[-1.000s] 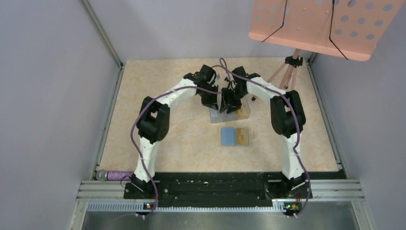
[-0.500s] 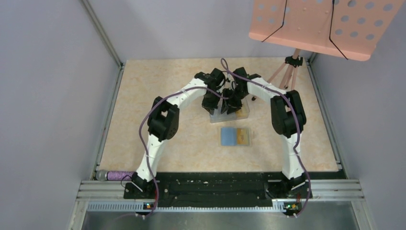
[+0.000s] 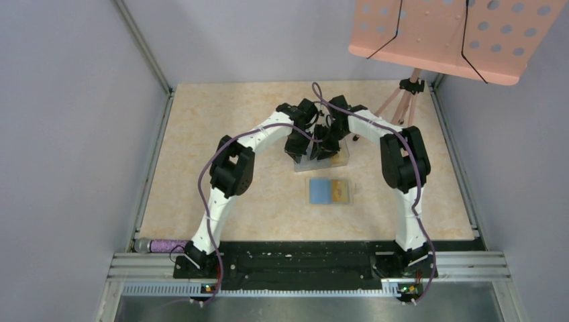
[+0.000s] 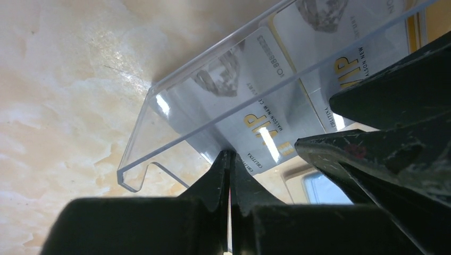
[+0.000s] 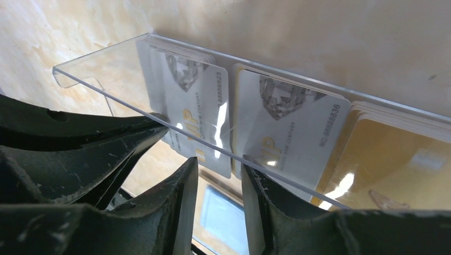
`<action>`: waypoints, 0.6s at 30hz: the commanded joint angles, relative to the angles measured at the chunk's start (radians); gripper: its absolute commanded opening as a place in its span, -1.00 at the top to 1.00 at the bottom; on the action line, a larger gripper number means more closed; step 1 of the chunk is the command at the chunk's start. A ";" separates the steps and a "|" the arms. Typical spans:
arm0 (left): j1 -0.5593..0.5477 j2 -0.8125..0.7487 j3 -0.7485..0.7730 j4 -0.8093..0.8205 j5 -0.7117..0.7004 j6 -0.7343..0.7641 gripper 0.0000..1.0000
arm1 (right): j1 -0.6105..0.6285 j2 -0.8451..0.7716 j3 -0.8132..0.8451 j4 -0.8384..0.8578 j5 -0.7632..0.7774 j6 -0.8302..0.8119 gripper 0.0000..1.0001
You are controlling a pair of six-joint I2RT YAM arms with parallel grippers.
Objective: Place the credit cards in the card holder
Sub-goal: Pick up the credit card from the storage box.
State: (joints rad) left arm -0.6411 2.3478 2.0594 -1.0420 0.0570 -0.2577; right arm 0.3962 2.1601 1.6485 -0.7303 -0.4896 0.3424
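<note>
Three stacks of credit cards [image 5: 287, 127] sit side by side in one clear stand [image 5: 101, 66] at the table's [image 3: 221, 134] centre. Two stacks are silver-grey and one, at an end, is yellow-orange (cards per stack cannot be counted). Each card is propped at a tilt, long axis running near to far.

One card holder [image 3: 322, 191] lies open and flat just near of the stand, blue on its left half and gold-yellow on its right, long axis left to right.

Left gripper [image 4: 229, 159]: jaws pressed together at the lower edge of the end silver-grey stack's front card; whether they nip it cannot be told.

Right gripper [image 5: 219, 163]: jaws spread, straddling that same card's lower edge.
</note>
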 commanded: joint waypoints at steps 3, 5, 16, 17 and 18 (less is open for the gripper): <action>-0.036 0.030 -0.008 -0.018 0.055 0.026 1.00 | 0.003 0.015 -0.044 0.084 -0.066 0.050 0.40; -0.036 0.030 -0.013 -0.016 0.052 0.028 1.00 | 0.003 0.015 -0.047 0.090 -0.068 0.052 0.43; -0.036 0.021 -0.038 0.000 0.060 0.025 1.00 | 0.004 -0.005 -0.051 0.112 -0.090 0.068 0.74; -0.036 0.021 -0.038 -0.001 0.059 0.025 1.00 | 0.003 -0.013 -0.053 0.113 -0.074 0.066 0.74; -0.035 0.020 -0.040 -0.001 0.060 0.025 1.00 | 0.003 -0.022 -0.058 0.113 -0.055 0.063 0.73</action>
State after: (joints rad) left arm -0.6426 2.3482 2.0521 -1.0420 0.0750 -0.2626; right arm 0.3943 2.1590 1.6089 -0.6567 -0.5827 0.3969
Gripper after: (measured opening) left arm 0.010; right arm 0.133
